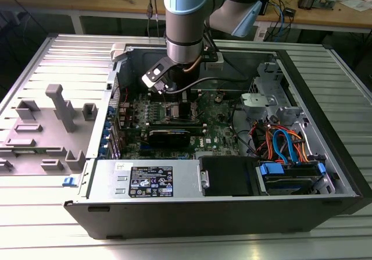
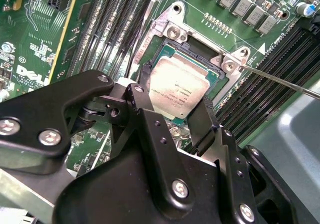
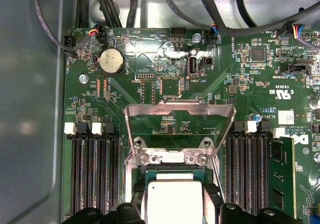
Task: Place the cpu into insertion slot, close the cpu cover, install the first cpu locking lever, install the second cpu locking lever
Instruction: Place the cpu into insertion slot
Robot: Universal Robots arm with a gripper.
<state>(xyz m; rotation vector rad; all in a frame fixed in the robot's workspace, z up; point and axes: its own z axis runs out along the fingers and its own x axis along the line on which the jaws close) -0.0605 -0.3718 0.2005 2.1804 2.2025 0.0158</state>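
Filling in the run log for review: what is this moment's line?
step: cpu placement | pincer: shut on cpu | cpu: at insertion slot | cpu cover: raised open

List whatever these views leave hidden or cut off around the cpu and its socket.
Second wrist view: contacts of the insertion slot, under the cpu; two cpu edges, covered by the hand, so its seating is unclear.
Second wrist view: the thin lever, far end cut off by the picture edge.
First wrist view: part of the cpu, cut off by the edge.
Exterior view: the insertion slot and cpu, behind the arm.
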